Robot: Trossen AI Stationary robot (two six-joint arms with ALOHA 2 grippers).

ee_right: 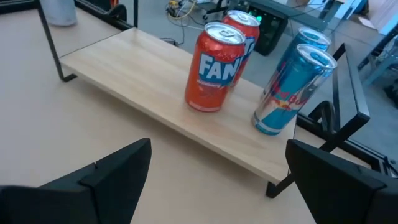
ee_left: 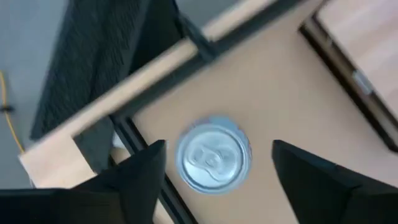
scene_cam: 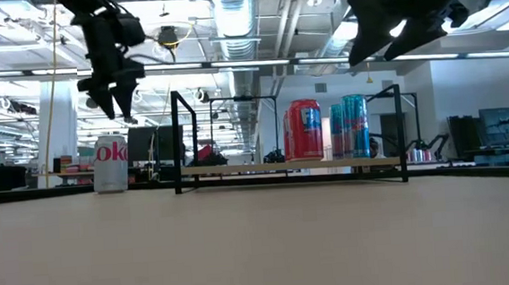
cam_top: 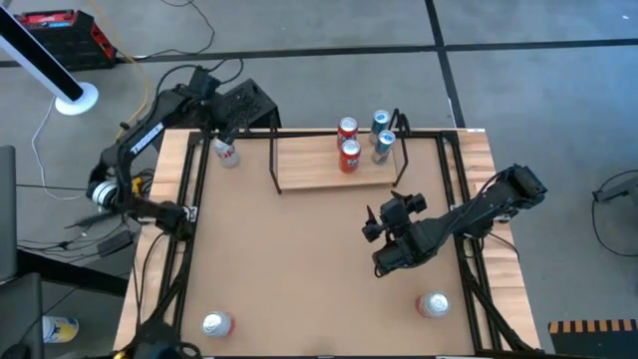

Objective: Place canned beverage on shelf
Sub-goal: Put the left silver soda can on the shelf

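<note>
we look down on the brown table (cam_top: 299,259) and find the shelf (cam_top: 334,172) toward its far edge, a light-wood plank with thin black rod uprights at each short end. four cans stand at the shelf's right end: two orange-red cans (cam_top: 348,156), one behind the other, and two slim blue-and-silver cans (cam_top: 382,146) just beside them. in the right wrist view the nearer orange can (ee_right: 213,67) and the nearer blue can (ee_right: 291,88) both stand upright on the plank.

the left gripper (cam_top: 221,135) hangs over the table's far left corner, directly above a silver-and-red can (cam_top: 227,153) that stands upright on the tabletop, off the shelf and to its left. in the left wrist view we see the can's silver lid (ee_left: 212,155) between the two dark fingers (ee_left: 140,171), with a gap on each side, so the jaws are spread and not touching it. in the low view that can (scene_cam: 109,162) sits on the table with the gripper (scene_cam: 112,98) raised above it.

the right gripper (cam_top: 384,227) waits above the table in front of the shelf's right end, jaws spread wide and holding nothing.

two more cans stand near the table's front edge, one to the left (cam_top: 215,324) and one to the right (cam_top: 433,304).
</note>
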